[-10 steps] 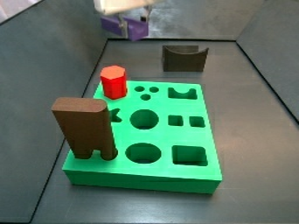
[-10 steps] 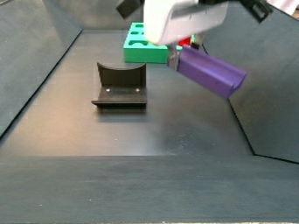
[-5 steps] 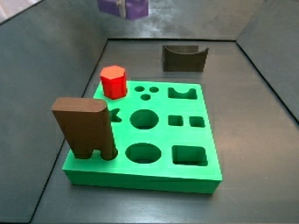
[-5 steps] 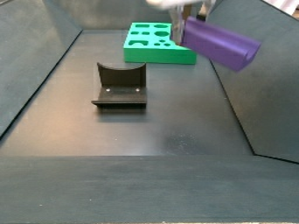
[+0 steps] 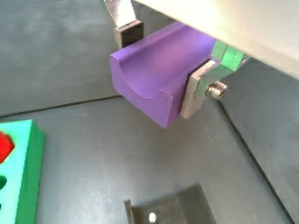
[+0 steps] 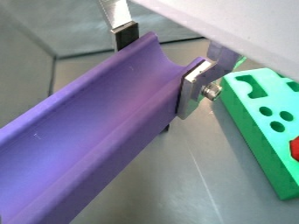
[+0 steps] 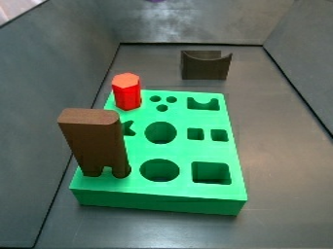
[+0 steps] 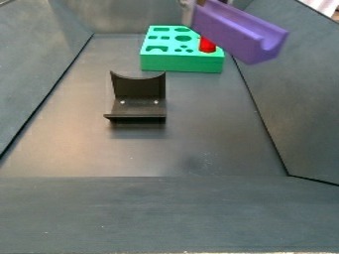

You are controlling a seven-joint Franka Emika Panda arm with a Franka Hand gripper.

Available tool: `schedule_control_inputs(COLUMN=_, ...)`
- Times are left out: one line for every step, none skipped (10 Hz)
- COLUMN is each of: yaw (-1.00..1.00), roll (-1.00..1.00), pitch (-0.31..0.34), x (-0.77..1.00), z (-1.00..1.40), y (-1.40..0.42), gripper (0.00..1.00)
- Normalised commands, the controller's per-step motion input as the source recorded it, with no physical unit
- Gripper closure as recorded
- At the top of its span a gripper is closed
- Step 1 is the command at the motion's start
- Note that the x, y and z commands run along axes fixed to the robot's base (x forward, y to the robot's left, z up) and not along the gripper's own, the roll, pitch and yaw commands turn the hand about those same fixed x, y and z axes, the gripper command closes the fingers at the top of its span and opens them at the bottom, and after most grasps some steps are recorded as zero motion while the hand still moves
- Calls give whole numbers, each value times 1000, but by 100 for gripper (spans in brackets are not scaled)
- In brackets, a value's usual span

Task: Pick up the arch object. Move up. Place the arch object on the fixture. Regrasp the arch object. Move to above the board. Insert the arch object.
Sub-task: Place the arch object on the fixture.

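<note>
Dark floor, grey walls. My gripper [image 5: 167, 59] is clamped on the arch object [image 5: 160, 73], notch upward, carried high off the floor. Below: fixture [image 8: 135, 96] nearer, board [image 8: 176, 48] beyond, red peg [image 7: 127, 90] and brown block [image 7: 92, 141] standing in it.

The dark grey floor [image 7: 279, 156] carries the green board [image 7: 176, 190] and, well apart from it, the dark fixture [image 8: 135, 97], both resting flat. The gripper [image 5: 166, 59] hangs high above the floor, touching nothing on it. The floor seems walled by sloping grey panels, though edges blur.
</note>
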Motion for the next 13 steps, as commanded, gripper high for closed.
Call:
schedule_control_inputs(yaw=-1000, roll=-207, pitch=13, x=1000, z=216, y=154, gripper=100)
schedule_control_inputs(yaw=-1000, roll=-230, pitch=29, x=1000, z=182, y=141, gripper=100)
schedule_control_inputs(yaw=-1000, roll=-260, pitch=49, x=1000, z=148, y=122, gripper=100)
schedule_control_inputs(yaw=-1000, roll=-289, pitch=73, x=1000, z=122, y=108, gripper=100)
schedule_control_inputs(yaw=-836, roll=-284, pitch=91, x=1000, z=94, y=99, gripper=100)
schedule_control_inputs(yaw=-591, roll=-243, pitch=86, x=938, z=68, y=81, gripper=100)
schedule_control_inputs(yaw=-325, roll=-182, pitch=71, x=801, z=32, y=57, gripper=100)
schedule_control_inputs(yaw=-209, roll=-152, pitch=71, x=694, z=25, y=41, gripper=100)
schedule_control_inputs(yaw=-144, roll=-148, pitch=76, x=585, z=20, y=31, gripper=100)
schedule_control_inputs(yaw=-104, roll=-146, pitch=80, x=479, z=14, y=26, gripper=100)
schedule_control_inputs(yaw=-77, roll=-146, pitch=96, x=343, z=14, y=24, gripper=100)
schedule_control_inputs(yaw=-58, roll=-1000, pitch=95, x=631, z=-569, y=-1000, gripper=100)
schedule_control_inputs(yaw=-57, roll=-1000, pitch=96, x=582, z=-570, y=-1000, gripper=100)
